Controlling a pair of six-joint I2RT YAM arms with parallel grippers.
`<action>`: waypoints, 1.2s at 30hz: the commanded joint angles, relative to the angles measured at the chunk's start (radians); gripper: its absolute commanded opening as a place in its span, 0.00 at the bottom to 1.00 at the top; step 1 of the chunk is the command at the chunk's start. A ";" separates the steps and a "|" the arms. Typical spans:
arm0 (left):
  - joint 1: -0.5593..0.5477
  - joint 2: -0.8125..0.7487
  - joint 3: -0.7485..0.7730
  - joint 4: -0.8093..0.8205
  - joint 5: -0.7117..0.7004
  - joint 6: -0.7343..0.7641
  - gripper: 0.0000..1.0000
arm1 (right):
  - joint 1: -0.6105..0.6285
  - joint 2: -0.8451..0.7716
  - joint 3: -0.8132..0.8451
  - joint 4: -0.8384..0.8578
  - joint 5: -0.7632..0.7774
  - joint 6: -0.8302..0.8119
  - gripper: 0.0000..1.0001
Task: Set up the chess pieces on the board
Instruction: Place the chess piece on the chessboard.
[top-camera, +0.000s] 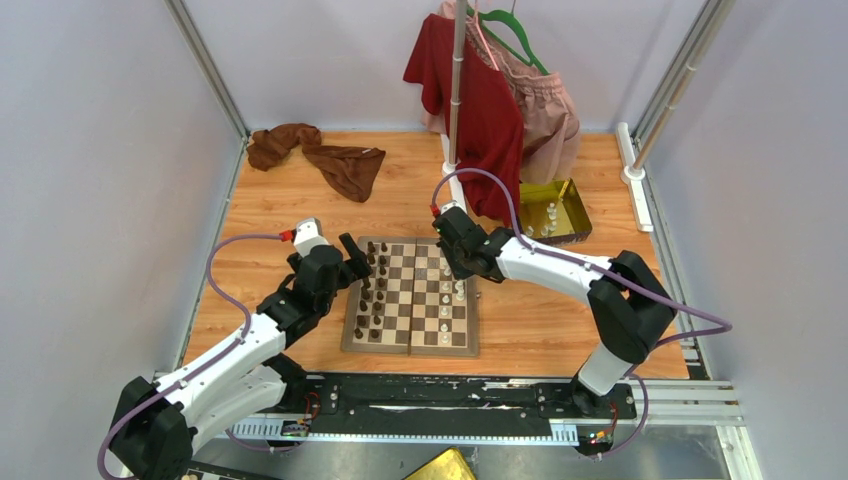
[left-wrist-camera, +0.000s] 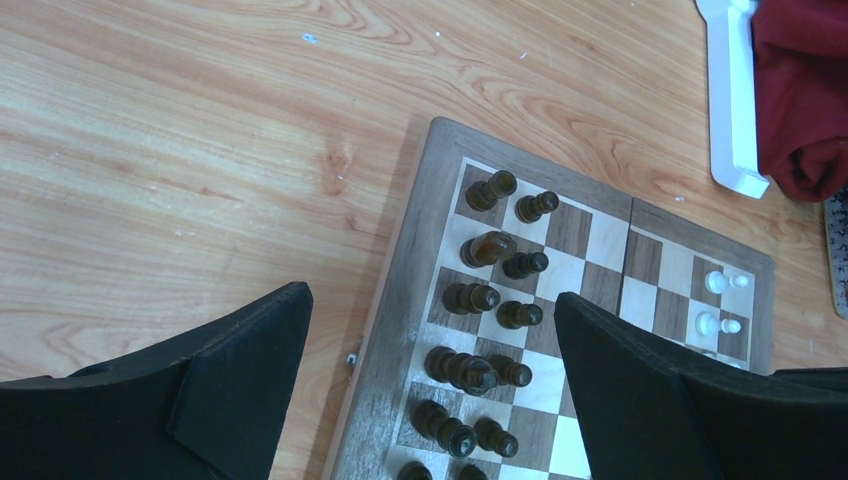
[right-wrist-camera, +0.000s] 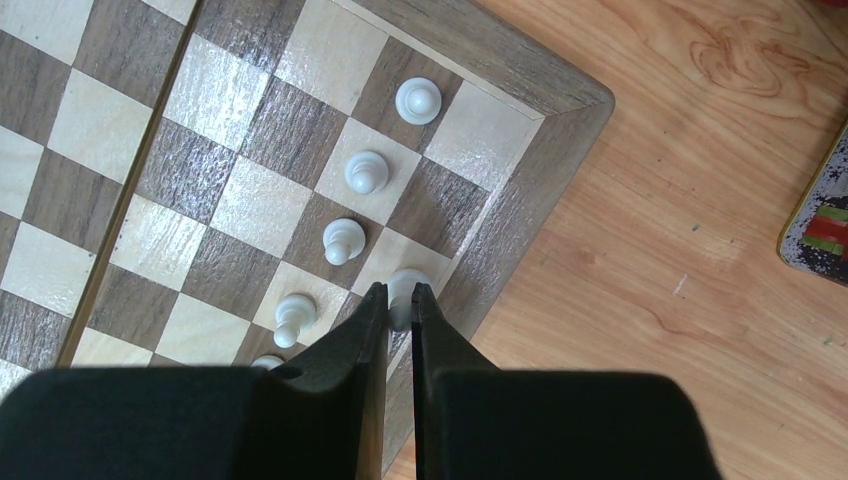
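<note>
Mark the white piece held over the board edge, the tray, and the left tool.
held white piece (right-wrist-camera: 405, 284), right wrist view, on its rounded top.
tray (top-camera: 572, 200), top view, on its bare gold floor.
left tool (left-wrist-camera: 430, 297), left wrist view, midway between its open fingertips.

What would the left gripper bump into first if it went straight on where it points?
Likely the dark brown chess pieces on the board: the left gripper frames them between open jaws. Depth is unclear.
</note>
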 joint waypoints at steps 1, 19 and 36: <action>0.005 -0.005 -0.012 0.009 -0.018 -0.006 1.00 | 0.013 0.017 0.032 0.007 0.001 0.010 0.00; 0.005 0.008 -0.019 0.020 -0.018 -0.006 1.00 | 0.016 0.025 0.028 0.027 -0.016 0.013 0.00; 0.005 0.008 -0.021 0.017 -0.019 -0.007 1.00 | 0.016 0.028 0.016 0.032 -0.013 0.015 0.14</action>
